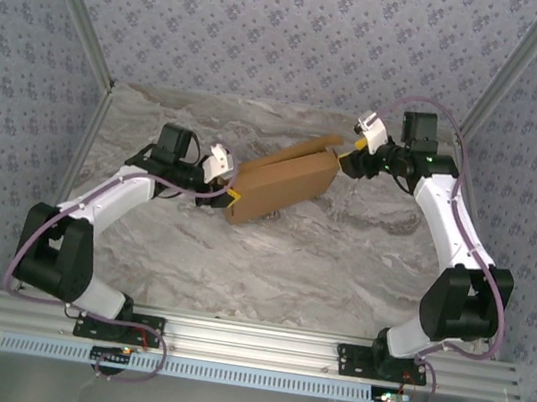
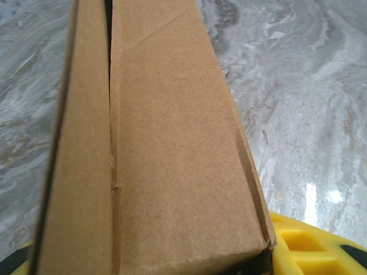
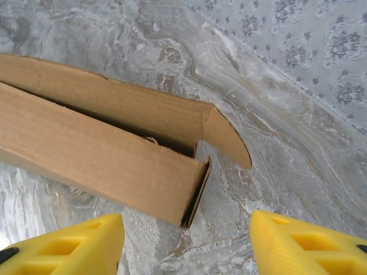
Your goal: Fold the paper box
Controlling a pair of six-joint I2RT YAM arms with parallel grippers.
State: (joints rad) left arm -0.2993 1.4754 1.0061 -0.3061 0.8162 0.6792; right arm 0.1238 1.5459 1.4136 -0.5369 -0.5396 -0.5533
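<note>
**Item:** paper box (image 1: 286, 184), brown cardboard, part-folded. It lay diagonally at the centre of the top view on the marbled counter (image 1: 266, 282).

**Left gripper** (image 1: 228, 193): clamped across the box's lower-left end, a finger against each side wall, probably to anchor it.

**Right gripper** (image 1: 349, 158): spread wide just short of the upper-right end, holding nothing. The end flap (image 3: 226, 137) there stood loose and untucked, apparently the reason for that position.

Marbled grey table (image 1: 269, 267), floral-patterned walls (image 1: 274, 30)
</note>
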